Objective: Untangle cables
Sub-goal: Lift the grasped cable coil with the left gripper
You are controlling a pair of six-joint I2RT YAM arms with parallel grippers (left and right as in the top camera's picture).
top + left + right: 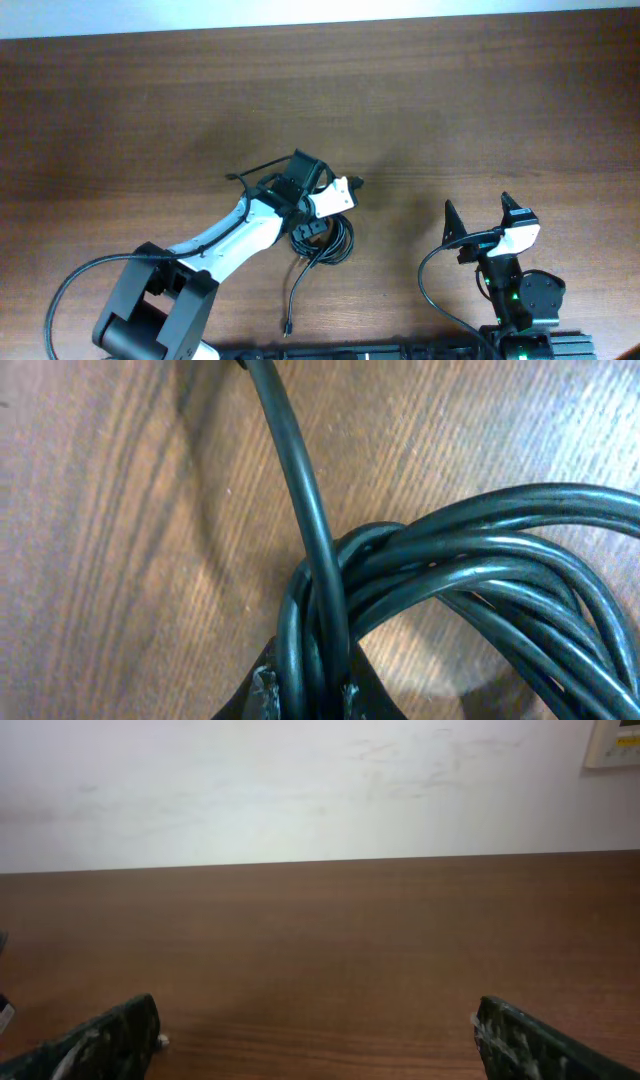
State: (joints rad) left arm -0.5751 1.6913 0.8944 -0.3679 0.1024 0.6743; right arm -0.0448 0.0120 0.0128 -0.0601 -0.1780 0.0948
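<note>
Left jaws clamped on the cables (480,550), right jaws gaping above the desk (480,100).

From where I stand, the left jaws are pinched shut around a bunch of strands, their tips just showing either side of the bundle, and one strand climbs away across the wood. The cables lie as one small black coil near the middle of the desk, under the wrist of the left arm (230,235), with a loose tail trailing towards the near edge to a small plug (285,328). The right jaws, well apart to the right, are spread wide with nothing between them.
</note>
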